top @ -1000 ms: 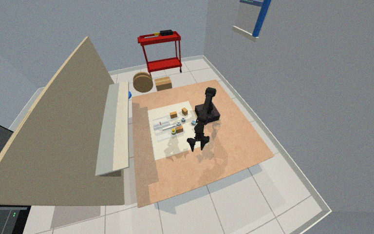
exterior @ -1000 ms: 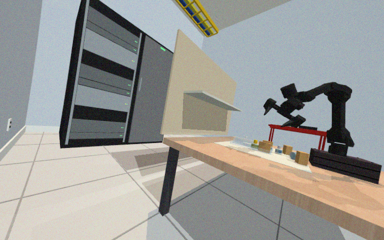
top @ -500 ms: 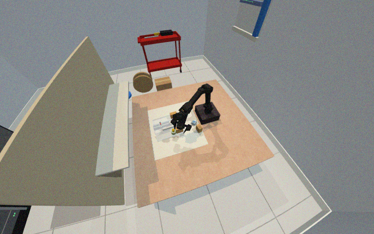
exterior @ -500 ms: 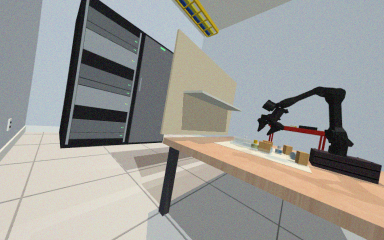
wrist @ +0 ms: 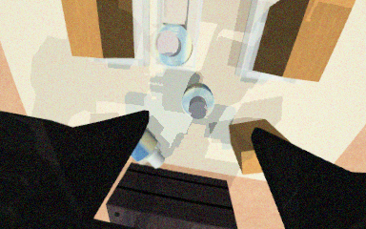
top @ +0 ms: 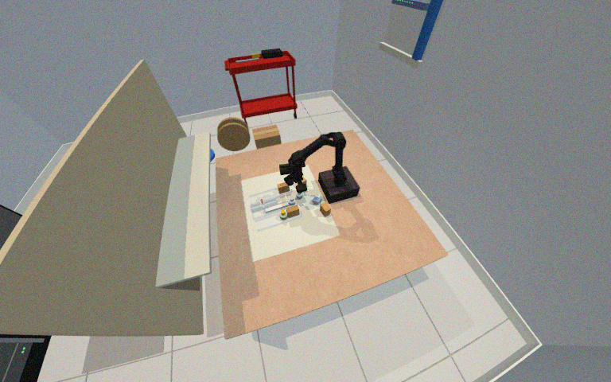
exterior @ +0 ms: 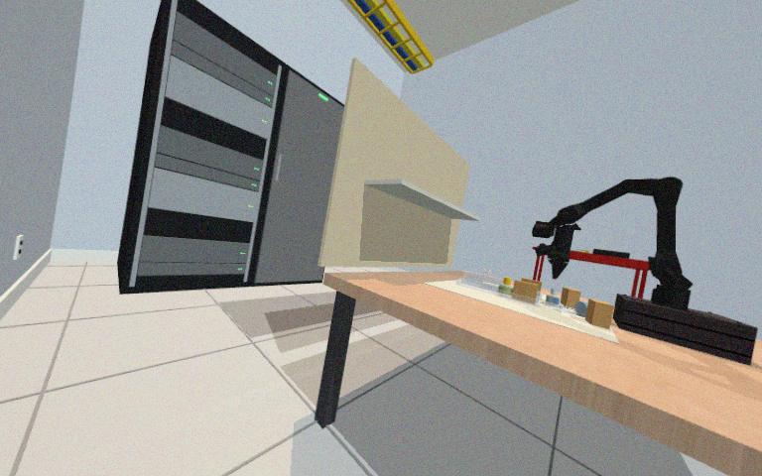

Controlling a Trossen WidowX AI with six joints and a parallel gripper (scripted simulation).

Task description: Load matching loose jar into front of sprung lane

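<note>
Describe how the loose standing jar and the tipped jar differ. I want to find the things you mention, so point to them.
The standing jar (top: 299, 196) (exterior: 552, 299) (wrist: 197, 99) is upright; the tipped jar (top: 317, 199) (exterior: 580, 307) (wrist: 146, 146) lies on its side.
The standing jar's cap looks darker grey in the wrist view, the tipped jar's whitish, though shading may contribute.
The standing jar is nearer the lanes, the tipped jar nearer the arm's base (top: 326, 191) (exterior: 685, 330) (wrist: 169, 191).
Both show blue and stand outside the lanes, ungripped.
</note>
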